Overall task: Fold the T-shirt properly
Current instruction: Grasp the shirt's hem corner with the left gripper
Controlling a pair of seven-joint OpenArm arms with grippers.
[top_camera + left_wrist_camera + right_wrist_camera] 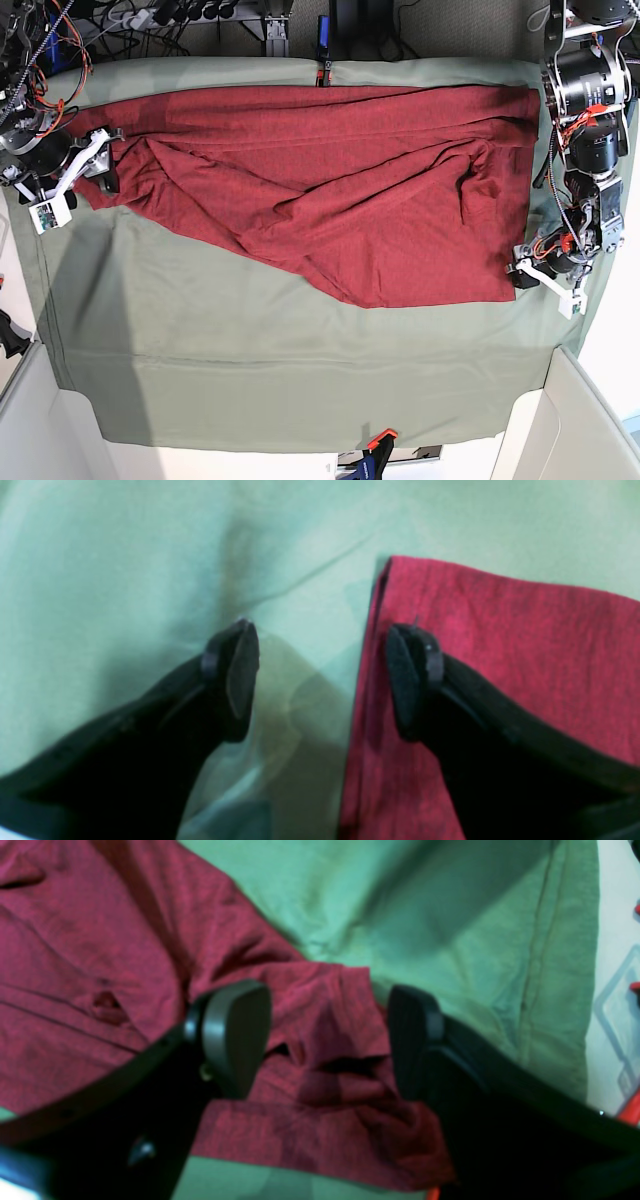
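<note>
Pale green table cloth (pixel 250 360) covers the table, with the dark red T-shirt (pixel 330 170) spread crumpled across its far half. At the shirt's bunched sleeve end the right gripper (pixel 330 1040) hangs with jaws wide, holding nothing. By the shirt's opposite edge the left gripper (pixel 322 680) straddles the hem, also spread apart and empty

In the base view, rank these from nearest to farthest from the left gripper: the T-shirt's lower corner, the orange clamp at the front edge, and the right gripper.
From the left gripper, at that view's right edge:
1. T-shirt: its lower corner lies right beside the gripper.
2. Orange clamp: front edge of the green table cloth, near the middle.
3. Right gripper: far across, at the shirt's opposite end.
</note>
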